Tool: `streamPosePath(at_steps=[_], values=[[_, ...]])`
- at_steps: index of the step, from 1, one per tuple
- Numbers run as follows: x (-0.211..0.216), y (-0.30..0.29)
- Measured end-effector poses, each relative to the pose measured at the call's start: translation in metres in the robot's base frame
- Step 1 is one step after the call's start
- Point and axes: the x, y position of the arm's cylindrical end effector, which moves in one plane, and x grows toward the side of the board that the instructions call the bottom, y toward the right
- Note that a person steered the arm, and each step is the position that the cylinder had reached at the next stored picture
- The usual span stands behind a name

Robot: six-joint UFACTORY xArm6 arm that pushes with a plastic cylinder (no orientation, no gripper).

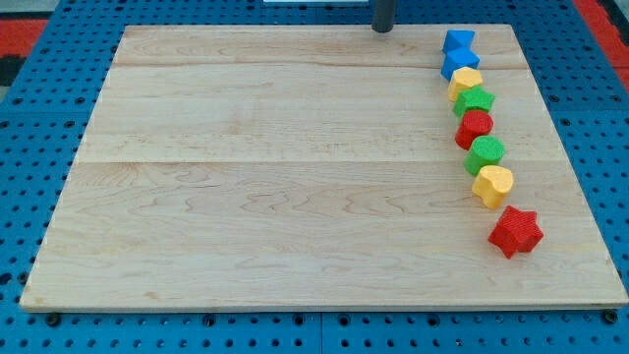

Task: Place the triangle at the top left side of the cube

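Note:
My tip rests at the board's top edge, a little right of the middle. A column of blocks runs down the view's right side. At its top is a blue triangle-like block, touching a blue cube just below it. My tip is about a block's width or two to the left of the blue triangle-like block and apart from it. Below the cube come a yellow block, a green star, a red block, a green block, a yellow block and a red star.
The wooden board lies on a blue perforated table. The blocks stand close to the board's right edge. A red area shows at the view's top corners.

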Motion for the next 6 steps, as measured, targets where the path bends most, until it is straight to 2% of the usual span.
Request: streamPosePath(at_steps=[2,3,4,6], values=[[0.000,0.075],[0.005,0.149],[0.012,0.185],[0.031,0.018]])
